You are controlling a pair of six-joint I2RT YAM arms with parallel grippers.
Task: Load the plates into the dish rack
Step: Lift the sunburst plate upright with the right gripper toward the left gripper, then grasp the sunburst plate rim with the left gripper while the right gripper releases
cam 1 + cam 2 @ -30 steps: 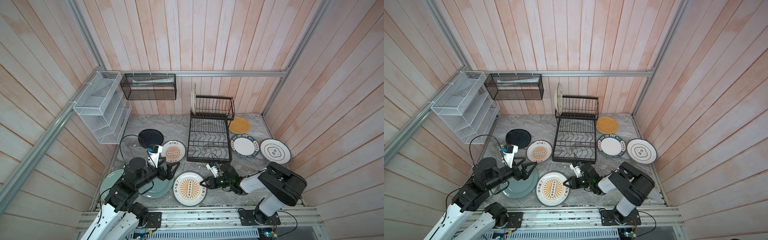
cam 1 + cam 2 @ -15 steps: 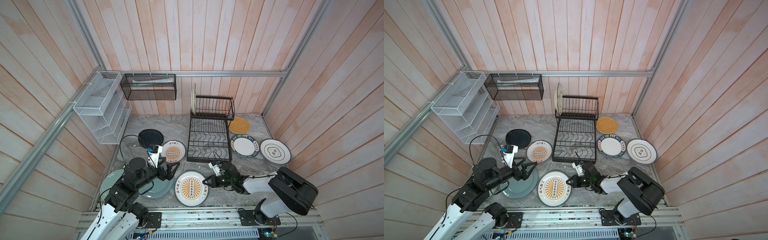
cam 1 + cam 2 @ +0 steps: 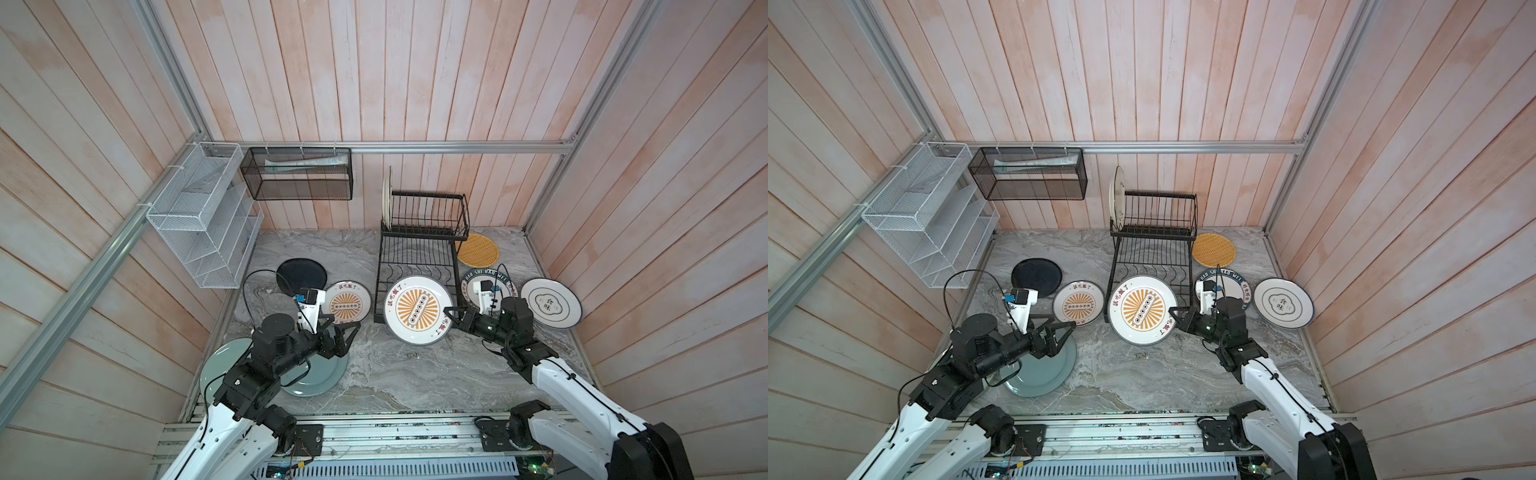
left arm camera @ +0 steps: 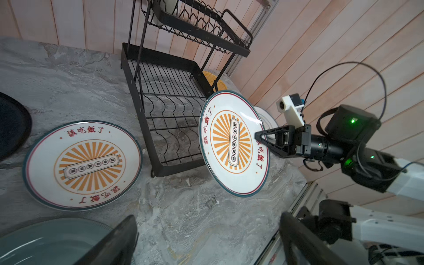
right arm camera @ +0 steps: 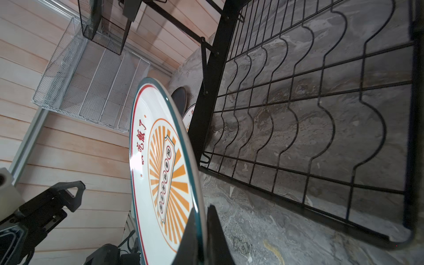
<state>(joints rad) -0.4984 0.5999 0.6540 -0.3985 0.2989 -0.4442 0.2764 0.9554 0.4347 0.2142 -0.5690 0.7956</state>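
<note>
Currently right gripper [image 3: 446, 311] clamped on the rim of one sunburst plate [image 3: 417, 309], at the plate's 3 o'clock edge in both top views. Fingers [image 5: 216, 241] pinch the rim from either face. Plate tilted steeply, pattern facing the left arm, at the 6 o'clock end of dish rack [image 3: 415, 257], overlapping the base's front bar. Cannot tell whether its low rim touches the marble table [image 3: 415, 374].

Left gripper [image 3: 347, 328]: jaws wide apart, empty, by the 1 o'clock rim of grey-blue plate [image 3: 324, 374]. Second sunburst plate [image 3: 347, 303] lies flat at its 12 o'clock, black plate [image 3: 301, 276] at 11.

Pale plate [image 3: 386, 199] stands upright in the rack's upper basket, 9 o'clock end. Woven yellow plate [image 3: 477, 250] at the rack's 3 o'clock.
</note>
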